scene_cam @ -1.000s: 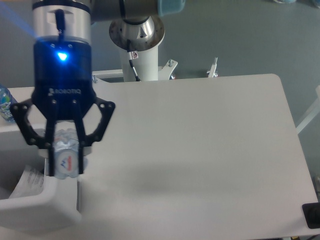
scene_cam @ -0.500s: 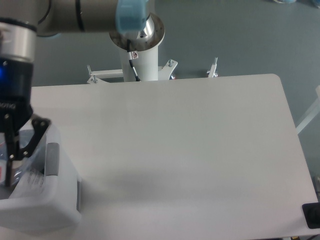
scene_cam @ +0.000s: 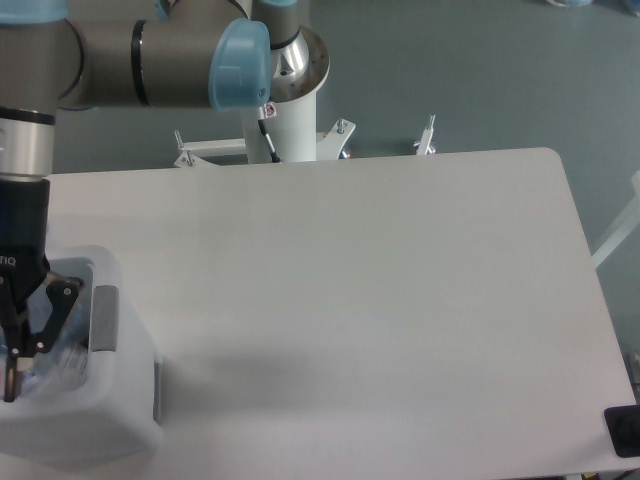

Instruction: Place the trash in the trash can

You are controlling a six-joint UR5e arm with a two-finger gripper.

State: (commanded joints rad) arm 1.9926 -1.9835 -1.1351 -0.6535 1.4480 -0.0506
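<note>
White rectangular plastic trash can [scene_cam: 120, 425] with rounded corners at bottom-left corner of white table [scene_cam: 380, 300], partly cut by left frame edge. Grey strip [scene_cam: 104, 318] on right part of rim, second thin grey mark on outer right wall. Black two-finger gripper [scene_cam: 14, 350] lowered into the can opening, blue-capped grey arm [scene_cam: 150, 50] reaching across top-left from white pedestal base [scene_cam: 285, 120] behind table. Gripper mostly cropped by left edge; one black finger link visible inside the bin, angled inward; open or closed state not determinable from this view. Crushed clear plastic bottle [scene_cam: 55, 362] seen as pale, translucent, crinkled shape inside the can, just beside the finger link; contact with fingers unclear. Red-and-white label not readable here, only faint glossy highlights. Small white card scrap not distinguishable against the bin's white interior. Small black object [scene_cam: 624, 432] at table's bottom-right edge, cut by frame. Metal brackets [scene_cam: 340, 128] along far table edge.
</note>
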